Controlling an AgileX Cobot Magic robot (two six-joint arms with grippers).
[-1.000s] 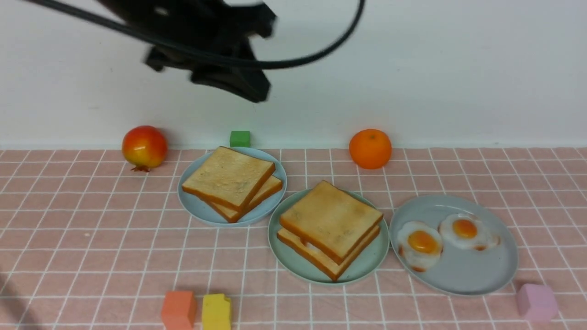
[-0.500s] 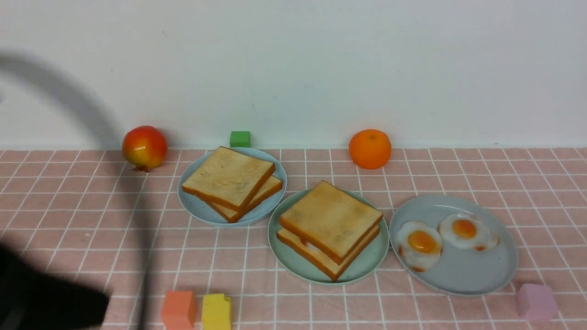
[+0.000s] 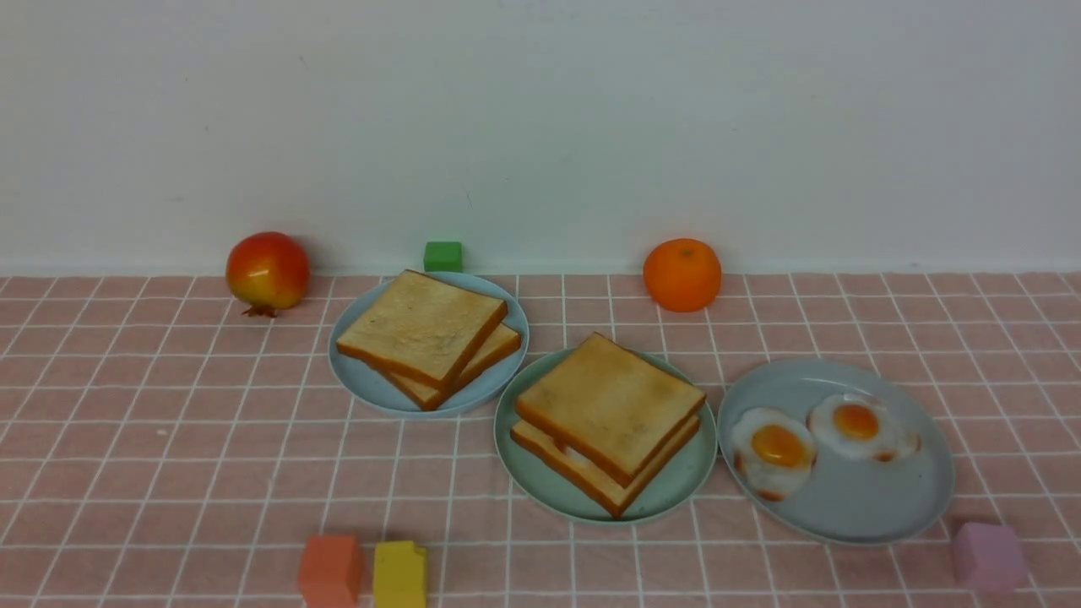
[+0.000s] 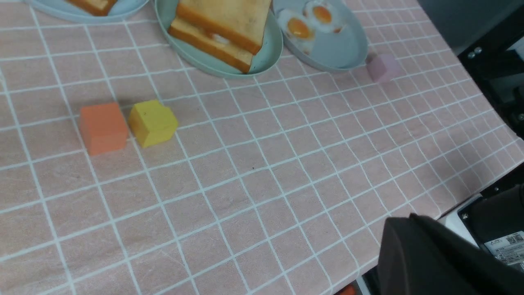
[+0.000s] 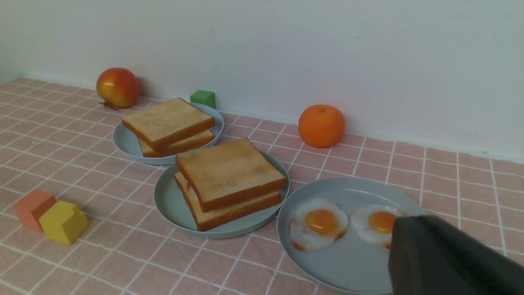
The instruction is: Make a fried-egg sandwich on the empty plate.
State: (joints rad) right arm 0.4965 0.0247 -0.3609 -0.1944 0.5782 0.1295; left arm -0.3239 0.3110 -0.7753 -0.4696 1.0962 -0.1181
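Observation:
The fried-egg sandwich lies on the mint-green plate in the middle of the table: two toast slices with a sliver of white egg between them. It also shows in the left wrist view and the right wrist view. Neither arm shows in the front view. My left gripper is shut and empty, over the table's front edge, far from the plates. My right gripper is shut and empty, near the grey-blue plate.
A pale-blue plate holds a plain toast stack. The grey-blue plate holds two fried eggs. A red fruit, an orange, and green, orange, yellow and pink cubes lie around.
The left arm has swung from above the plates down to the near left and out of the front view. The food and plates have not moved.

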